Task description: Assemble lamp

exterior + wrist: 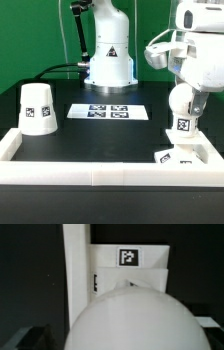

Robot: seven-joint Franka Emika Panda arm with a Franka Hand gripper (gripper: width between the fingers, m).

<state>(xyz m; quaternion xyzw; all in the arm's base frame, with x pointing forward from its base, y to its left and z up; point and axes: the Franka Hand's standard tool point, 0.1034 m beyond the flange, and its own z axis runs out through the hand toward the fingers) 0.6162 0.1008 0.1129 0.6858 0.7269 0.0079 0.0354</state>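
The tool (186, 92) is open around the bulb (183, 119), round head up between the fingers and narrow end pointing down, and the bulb stands in the base (175, 154). The base lies on the table (110, 135) directly beneath the tool, tucked into a corner of the white rail (74, 258). The step in hand looks like gripping the bulb to screw it into the base. To do it well, the fingers should close squarely on the bulb, the bulb kept upright, and the turning done slowly. The base is loose, so an off-centre push could slide or tip it, though the rail should help brace it. The exterior view alone shows the bulb standing in the base, the shade (38, 108) standing well away from the tool, and the marker board (110, 111) beyond. The wrist view looks straight down, where the bulb's head hides the socket, but it shows the base's tagged edge lying along the rail
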